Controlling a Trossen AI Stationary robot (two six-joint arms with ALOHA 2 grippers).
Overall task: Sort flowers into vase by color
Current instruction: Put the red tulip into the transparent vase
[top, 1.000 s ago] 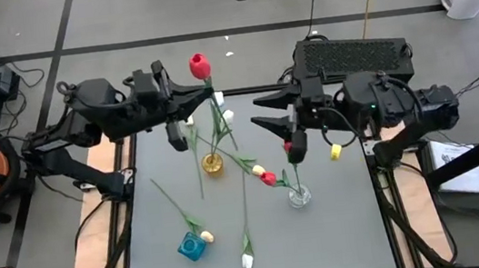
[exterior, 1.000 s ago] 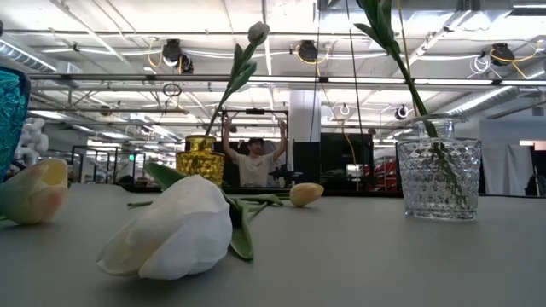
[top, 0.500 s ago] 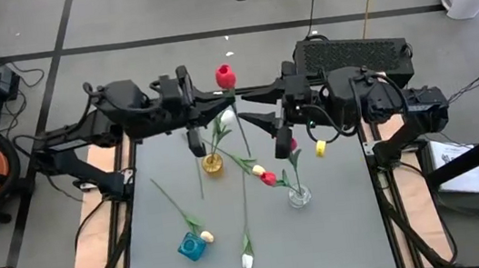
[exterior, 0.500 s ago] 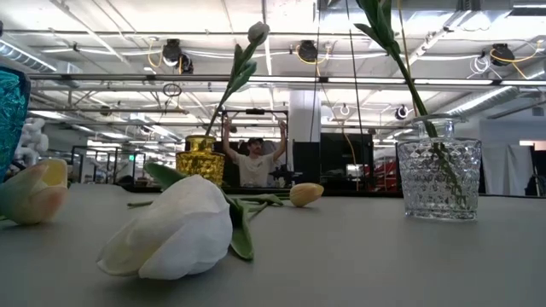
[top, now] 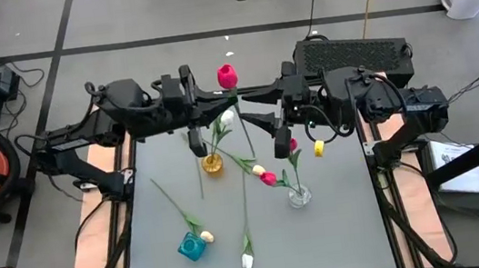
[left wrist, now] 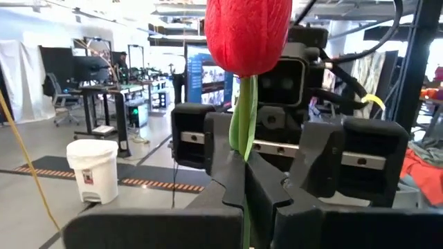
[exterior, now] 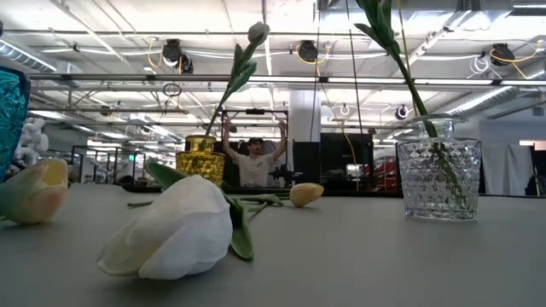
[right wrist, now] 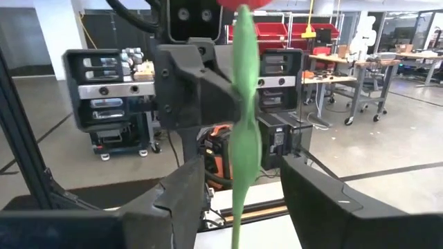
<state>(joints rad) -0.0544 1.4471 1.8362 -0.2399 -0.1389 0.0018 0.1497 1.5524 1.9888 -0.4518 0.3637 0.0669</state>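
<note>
Red tulip (top: 227,75) above tabletop's (top: 343,231) far edge, stem upright, head up. Left claw (top: 223,102) clamped on stem; right claw (top: 254,114) spread around it. Grey tabletop; workshop behind, person (exterior: 253,162) standing.

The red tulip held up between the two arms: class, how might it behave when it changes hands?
The red tulip will probably sway: its long thin stem hangs well below the shut left pincer. It looks light, since a pinch on the stem alone carries it. The smooth stem may slip or twist as the open right pincer closes around it.
</note>
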